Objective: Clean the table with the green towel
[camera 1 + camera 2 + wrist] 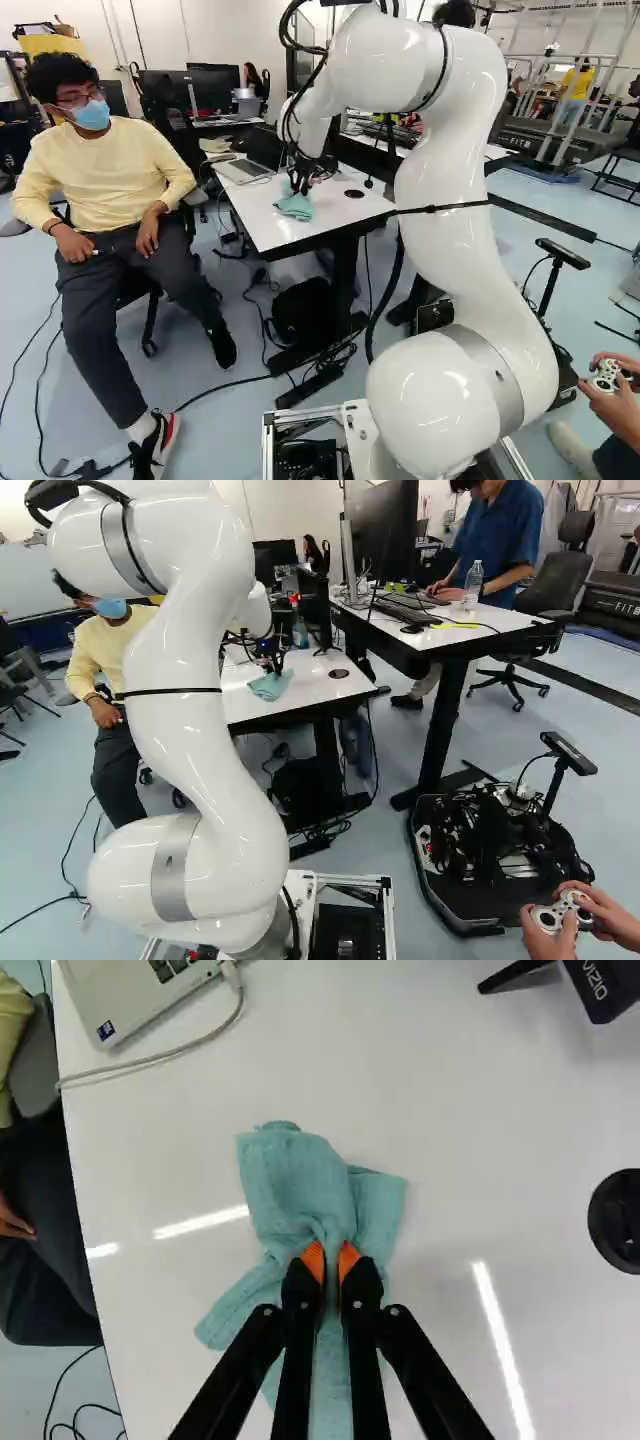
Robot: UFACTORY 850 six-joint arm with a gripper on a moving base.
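My gripper is low over the white table in the left base view. In the wrist view the gripper is shut on the green towel, a fold of it pinched between the orange pads. The bunched cloth spreads on the tabletop ahead of the fingers and to both sides. Seen from the right base camera, the towel lies near the table's front edge.
A laptop with a cable stands on the table beyond the towel. A round black grommet and a black stand are beside it. A seated person is close to the table's side. Another desk stands nearby.
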